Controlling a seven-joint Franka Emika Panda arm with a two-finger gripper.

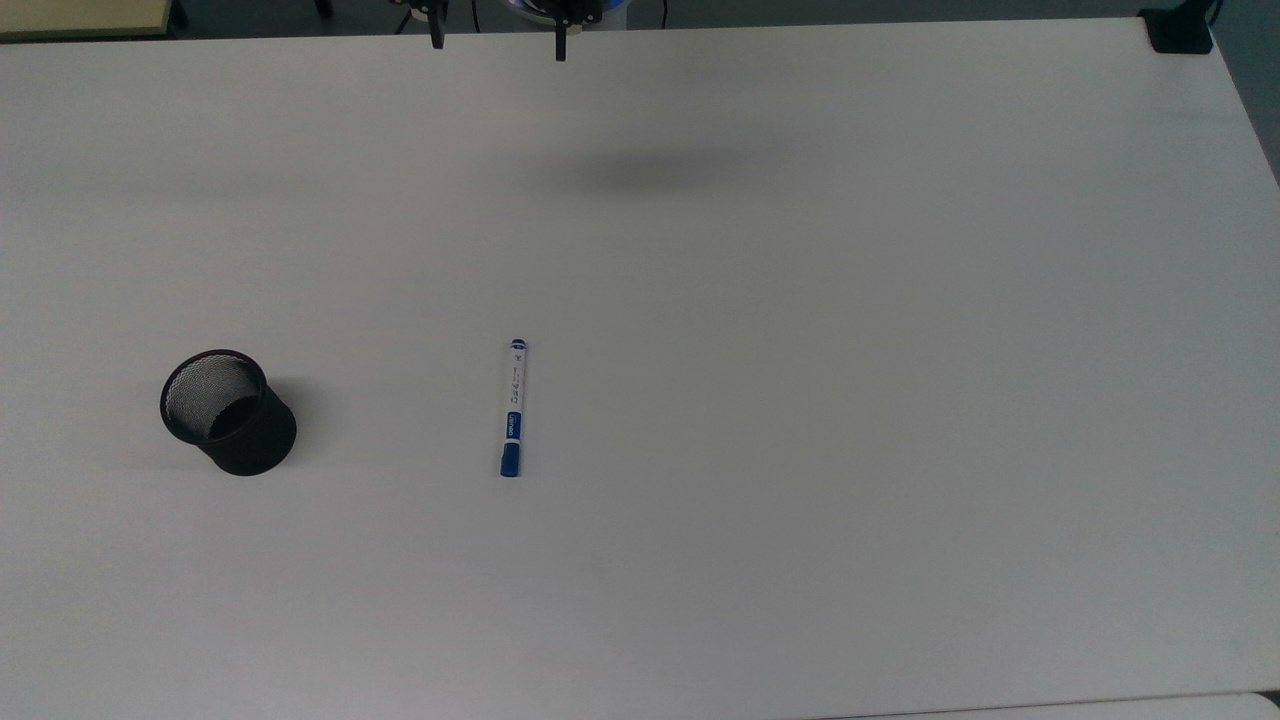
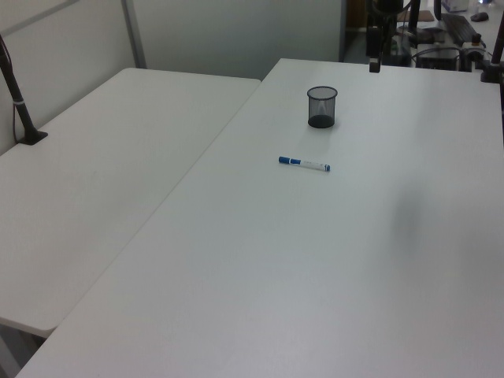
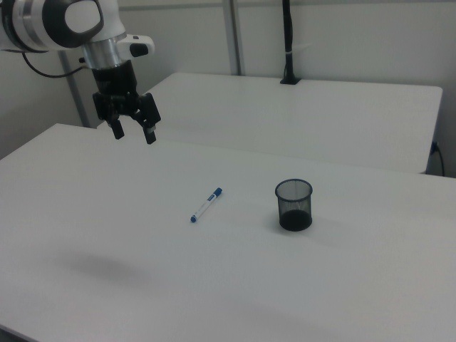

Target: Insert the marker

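Marker point(image 1: 513, 407) near mesh cup point(image 1: 228, 411)

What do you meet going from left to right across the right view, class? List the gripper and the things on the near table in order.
gripper → marker → black mesh cup

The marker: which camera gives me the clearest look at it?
The top view: the marker lies flat, seen full length, with blue cap, label band and print distinct. The left view and right view show it smaller and slanted, beside the mesh cup.
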